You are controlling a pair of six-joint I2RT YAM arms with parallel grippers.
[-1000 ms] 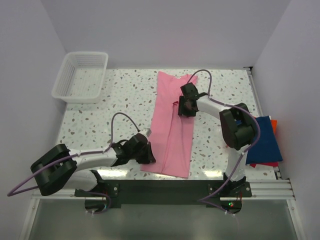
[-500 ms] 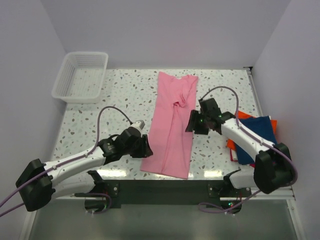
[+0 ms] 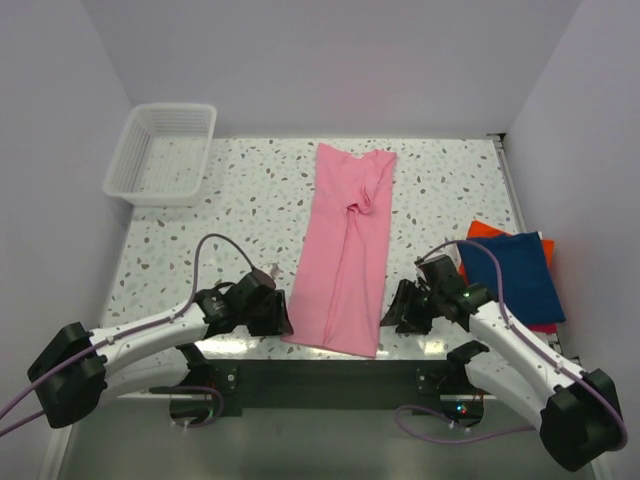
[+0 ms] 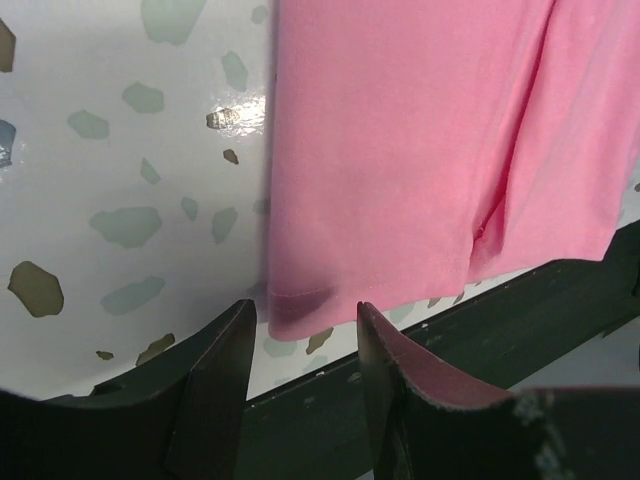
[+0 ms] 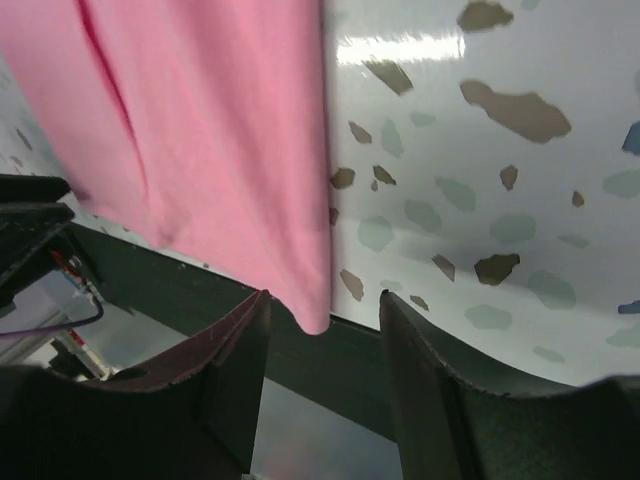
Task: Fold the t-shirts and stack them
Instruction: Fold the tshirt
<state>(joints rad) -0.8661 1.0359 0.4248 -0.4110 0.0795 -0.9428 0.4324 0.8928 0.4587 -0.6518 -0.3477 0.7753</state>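
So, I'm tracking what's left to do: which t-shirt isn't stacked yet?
The pink t-shirt, lying alone as a long strip in the middle of the table. The navy t-shirt sits on the orange-red t-shirt at the right edge.

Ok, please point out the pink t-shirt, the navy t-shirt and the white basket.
pink t-shirt (image 3: 345, 260), top view, middle of the cloth.
navy t-shirt (image 3: 520, 275), top view, centre of the folded cloth.
white basket (image 3: 150, 196), top view, its near wall.
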